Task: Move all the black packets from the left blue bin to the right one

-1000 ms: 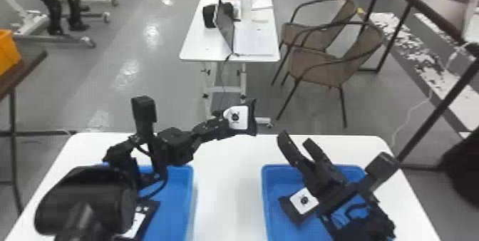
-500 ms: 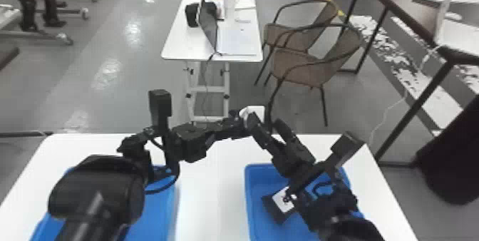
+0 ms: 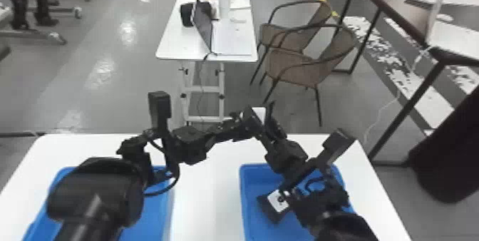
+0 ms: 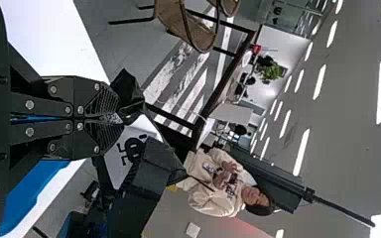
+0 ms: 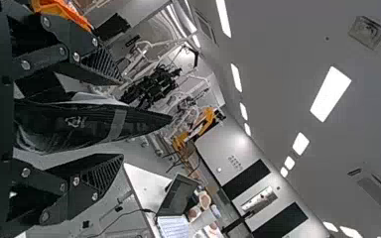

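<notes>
Right gripper (image 5: 121,119) spread, packet (image 5: 92,125) between its fingers, long axis running along them; your left gripper (image 4: 113,117) pinches it. Closing the right should take it.

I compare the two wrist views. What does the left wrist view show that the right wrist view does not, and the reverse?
Left wrist view: the left gripper with its fingers shut on the black packet, the packet's white label, part of a blue bin, a brown wicker chair and a green plant.

Right wrist view: the right gripper's fingers open, one on each side of the packet, and an open laptop on a white table.

Both: the black packet and bright ceiling lights.
</notes>
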